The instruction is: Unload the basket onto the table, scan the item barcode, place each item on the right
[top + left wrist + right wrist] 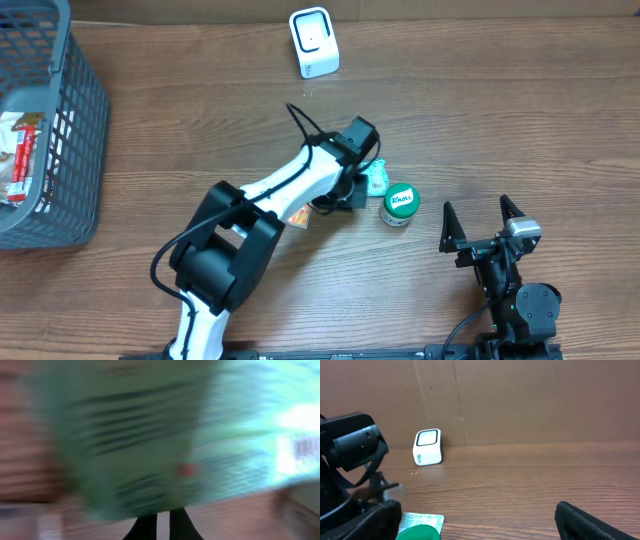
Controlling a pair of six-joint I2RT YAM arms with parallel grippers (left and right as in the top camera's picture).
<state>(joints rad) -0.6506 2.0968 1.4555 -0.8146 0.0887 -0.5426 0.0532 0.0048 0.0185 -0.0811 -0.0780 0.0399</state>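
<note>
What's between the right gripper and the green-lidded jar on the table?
Nothing: only bare tabletop separates the right gripper from the green-lidded jar, as the overhead view shows.

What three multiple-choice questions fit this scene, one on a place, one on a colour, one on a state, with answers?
1. Where on the table does the white scanner stand? A near edge; B far side; C right edge.
2. What colour is the round container's lid? A green; B red; C blue.
3. How is the right gripper? A shut; B clamped on the lid; C open.
Answers: B, it sits by the back wall; A, the overhead view shows green; C, its fingers stand wide apart.
</note>
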